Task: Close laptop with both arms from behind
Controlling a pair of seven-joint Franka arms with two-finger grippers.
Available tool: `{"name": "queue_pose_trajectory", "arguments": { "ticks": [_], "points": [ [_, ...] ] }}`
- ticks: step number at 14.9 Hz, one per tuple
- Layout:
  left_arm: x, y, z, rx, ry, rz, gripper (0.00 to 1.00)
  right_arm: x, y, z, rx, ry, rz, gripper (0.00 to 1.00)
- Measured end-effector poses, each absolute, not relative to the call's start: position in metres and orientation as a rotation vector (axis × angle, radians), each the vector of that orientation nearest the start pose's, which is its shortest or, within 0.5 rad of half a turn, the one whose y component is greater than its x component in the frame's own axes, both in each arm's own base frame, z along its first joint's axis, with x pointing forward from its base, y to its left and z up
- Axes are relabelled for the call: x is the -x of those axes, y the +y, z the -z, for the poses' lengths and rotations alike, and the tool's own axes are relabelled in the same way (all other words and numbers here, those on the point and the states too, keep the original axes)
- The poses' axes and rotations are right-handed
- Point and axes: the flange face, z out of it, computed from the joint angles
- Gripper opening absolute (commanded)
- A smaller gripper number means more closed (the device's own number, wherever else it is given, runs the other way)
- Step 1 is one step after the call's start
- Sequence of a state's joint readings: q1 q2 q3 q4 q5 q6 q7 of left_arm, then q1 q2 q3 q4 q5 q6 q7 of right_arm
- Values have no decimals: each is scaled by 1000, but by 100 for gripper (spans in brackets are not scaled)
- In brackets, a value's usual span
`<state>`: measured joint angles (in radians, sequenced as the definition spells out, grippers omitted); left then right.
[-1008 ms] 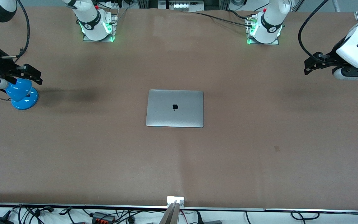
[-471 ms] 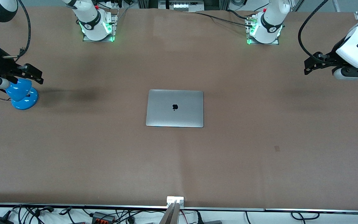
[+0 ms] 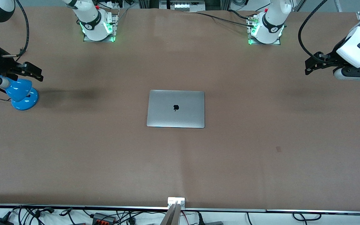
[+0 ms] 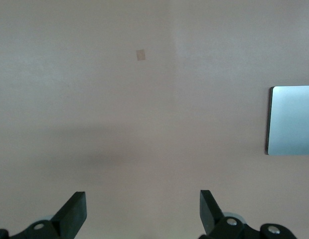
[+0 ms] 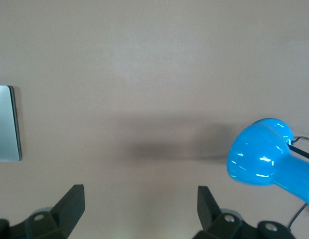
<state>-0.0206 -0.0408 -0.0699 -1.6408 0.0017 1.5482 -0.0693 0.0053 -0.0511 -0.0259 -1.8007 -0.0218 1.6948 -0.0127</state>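
The laptop (image 3: pixel 176 108) lies shut and flat at the middle of the tabletop (image 3: pixel 261 162), its silver-grey lid up with the black apple logo (image 3: pixel 176 107) showing; nothing touches it, and both grippers are well apart from it.

The right arm (image 3: pixel 87 17) rises from its base at the tabletop's robot-side edge and leaves the front view at the top; its wrist comes back into view at the tabletop's end on that arm's side, where the right gripper (image 3: pixel 31 73) hangs in the air over the tabletop, just above the blue desk lamp (image 3: pixel 20 93); its black fingers point almost straight down at the tabletop; in the right wrist view the two fingertips (image 5: pixel 70 206) stand wide apart with only bare tabletop between them, the right gripper (image 5: pixel 139 209) holding nothing; the lamp's blue head (image 5: pixel 259 159) shows to one side and a strip of the laptop's lid (image 5: pixel 6 123) at the picture's border.

The left arm (image 3: pixel 273 18) likewise climbs from its base at the robot-side edge; its white wrist hangs over the tabletop's end on its own side, and the left gripper (image 3: pixel 316 64) points almost straight down; in the left wrist view the fingertips (image 4: pixel 75 211) are spread wide, the left gripper (image 4: pixel 143 211) empty over bare tabletop, with the laptop's corner (image 4: pixel 291 120) at the picture's border and a small tan mark (image 4: pixel 140 55) on the tabletop surface.
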Motion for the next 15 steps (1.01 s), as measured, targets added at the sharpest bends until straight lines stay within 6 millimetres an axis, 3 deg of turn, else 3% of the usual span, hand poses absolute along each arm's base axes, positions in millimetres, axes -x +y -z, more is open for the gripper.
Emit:
{"name": "queue_pose_trajectory", "arguments": {
  "ticks": [9,15],
  "points": [
    [-536,-50,-612,3131,45,-84,100,-536,-13,-560,3159,8,-94,100],
    [-536,-50,-612,3131,50,-85,100,-518,-13,-570,3156,10,-78,100]
  ]
}}
